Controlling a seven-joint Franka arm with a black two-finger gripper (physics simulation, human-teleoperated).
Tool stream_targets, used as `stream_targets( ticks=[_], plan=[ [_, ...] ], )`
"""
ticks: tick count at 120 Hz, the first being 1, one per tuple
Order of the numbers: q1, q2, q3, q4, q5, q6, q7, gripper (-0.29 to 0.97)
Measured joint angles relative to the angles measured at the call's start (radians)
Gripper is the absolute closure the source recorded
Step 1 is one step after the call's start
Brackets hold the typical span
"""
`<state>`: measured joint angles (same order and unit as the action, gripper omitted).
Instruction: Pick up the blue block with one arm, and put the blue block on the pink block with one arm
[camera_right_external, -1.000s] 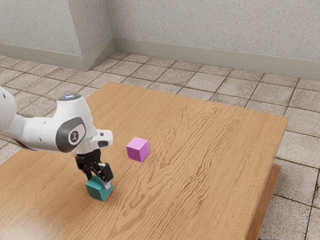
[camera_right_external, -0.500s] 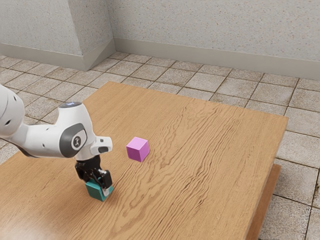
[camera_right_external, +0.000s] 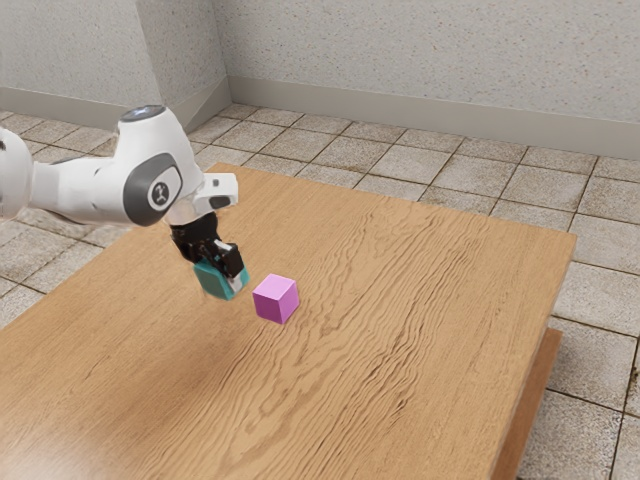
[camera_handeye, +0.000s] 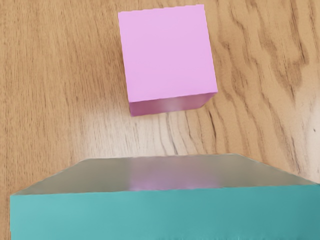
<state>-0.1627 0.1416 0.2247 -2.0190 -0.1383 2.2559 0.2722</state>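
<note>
Tool (camera_right_external: 222, 274) tilted, grips teal block (camera_right_external: 211, 283) above table (camera_right_external: 420, 300), nr pink block (camera_right_external: 276, 298).

The arm (camera_right_external: 80, 190) is cut off by the exterior view's left edge, so its base is out of frame. The bench (camera_right_external: 400, 330) runs past the left and lower edges, and its near end is lost. The hand (camera_right_external: 222, 272) grips the blue block (camera_right_external: 215, 284) and covers its upper part. In the wrist view the lower edge cuts the blue block (camera_handeye: 160, 215), hiding its underside.

Arm (camera_right_external: 90, 190) aloft, end effector (camera_right_external: 222, 272) tilted, clamping blue block (camera_right_external: 213, 282)
</note>
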Motion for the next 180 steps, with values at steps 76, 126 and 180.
stream_targets(
  ticks=[76,126,180],
  plan=[
    [0.012,0.363,0.019,0.423,-0.098,-0.189,0.058,0.35],
    [0.008,0.404,0.015,0.435,-0.195,-0.193,0.079,0.32],
    [0.006,0.405,0.012,0.437,-0.212,-0.195,0.094,0.10]
  ],
)
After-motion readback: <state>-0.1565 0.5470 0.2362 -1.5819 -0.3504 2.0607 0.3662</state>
